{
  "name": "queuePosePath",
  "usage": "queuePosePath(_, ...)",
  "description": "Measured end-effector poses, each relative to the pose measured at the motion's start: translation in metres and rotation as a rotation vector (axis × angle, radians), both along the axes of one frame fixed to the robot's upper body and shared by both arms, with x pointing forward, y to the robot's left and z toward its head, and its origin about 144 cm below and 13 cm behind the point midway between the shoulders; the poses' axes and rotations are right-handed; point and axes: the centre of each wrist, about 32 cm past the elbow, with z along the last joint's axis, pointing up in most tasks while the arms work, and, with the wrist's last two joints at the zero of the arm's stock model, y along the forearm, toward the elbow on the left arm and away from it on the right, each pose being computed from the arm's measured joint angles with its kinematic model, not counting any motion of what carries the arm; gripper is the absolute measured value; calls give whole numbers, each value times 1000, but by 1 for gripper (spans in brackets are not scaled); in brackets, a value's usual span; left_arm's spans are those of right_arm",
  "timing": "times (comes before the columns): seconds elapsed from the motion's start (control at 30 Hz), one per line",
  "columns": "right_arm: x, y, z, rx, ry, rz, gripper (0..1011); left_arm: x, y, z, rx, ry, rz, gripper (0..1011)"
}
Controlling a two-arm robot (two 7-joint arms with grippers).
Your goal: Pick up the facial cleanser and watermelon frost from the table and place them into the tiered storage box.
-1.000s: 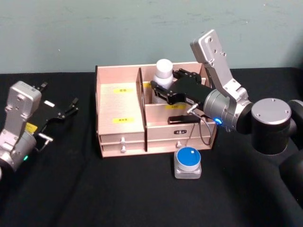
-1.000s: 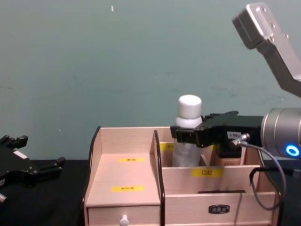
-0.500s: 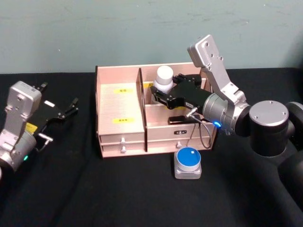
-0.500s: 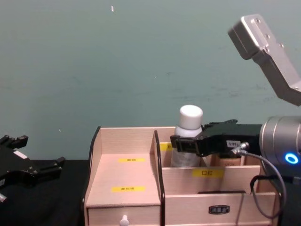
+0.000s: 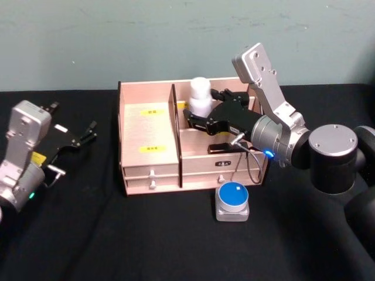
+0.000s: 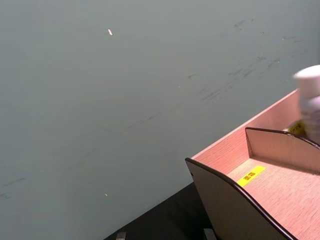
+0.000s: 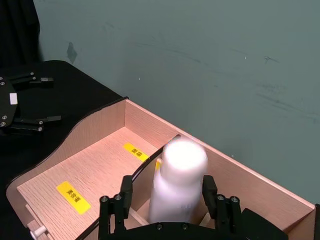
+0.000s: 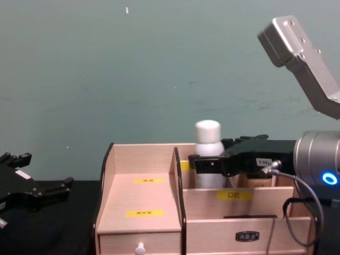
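The facial cleanser, a white bottle with a white cap, stands in a rear compartment of the tiered storage box, leaning slightly left. My right gripper reaches over the box, its fingers open on either side of the bottle with small gaps. From the chest the bottle rises above the box's back tier beside the right gripper. The watermelon frost, a small grey case with a round blue lid, lies on the table in front of the box. My left gripper rests open, far left.
Black cloth covers the table, and a grey-green wall stands close behind the box. The box's wide left compartment with yellow labels holds nothing. Two small drawers face me at the front.
The bottle came down into the rear compartment and has shifted left. The right gripper's fingers have parted from it. The left arm has not moved.
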Motion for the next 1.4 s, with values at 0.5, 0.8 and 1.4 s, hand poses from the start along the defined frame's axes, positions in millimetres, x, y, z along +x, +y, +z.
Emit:
queuePosePath(0.5,-13,-10,27,3,-63,10,1002,0,0,0,0,0,0,1001)
queuePosePath(0.8,-60,-28,52,-9,-45,4,1002,0,0,0,0,0,0,1001)
queuePosePath(1.4,-158,-59,18,-28,147,-43,1002,0,0,0,0,0,0,1001)
